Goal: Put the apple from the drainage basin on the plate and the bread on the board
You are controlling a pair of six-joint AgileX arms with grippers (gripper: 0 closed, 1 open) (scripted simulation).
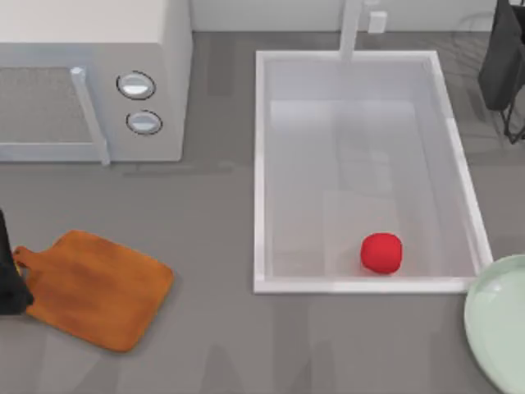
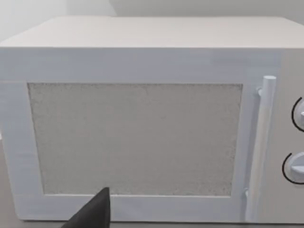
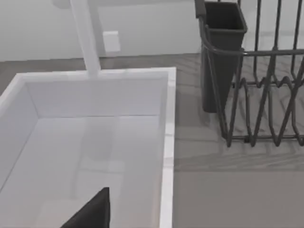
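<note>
The red apple (image 1: pixel 381 253) lies in the white drainage basin (image 1: pixel 261 172), near its front right corner. The pale green plate (image 1: pixel 499 324) sits on the table at the front right, just outside that corner. At the front left lies the orange-brown board (image 1: pixel 97 287), with nothing on it. The bread is out of view. My left gripper (image 1: pixel 10 283) is at the table's left edge beside the board's handle; its dark tip (image 2: pixel 92 214) faces the microwave door. A dark tip of my right gripper (image 3: pixel 90 212) shows only in its own wrist view, looking toward the basin's far wall.
A white microwave (image 1: pixel 90 82) with two round knobs stands at the back left, its door (image 2: pixel 135 137) shut. A faucet post (image 1: pixel 351 29) rises at the basin's far rim. A dark wire dish rack (image 3: pixel 259 85) with a cutlery cup stands at the back right.
</note>
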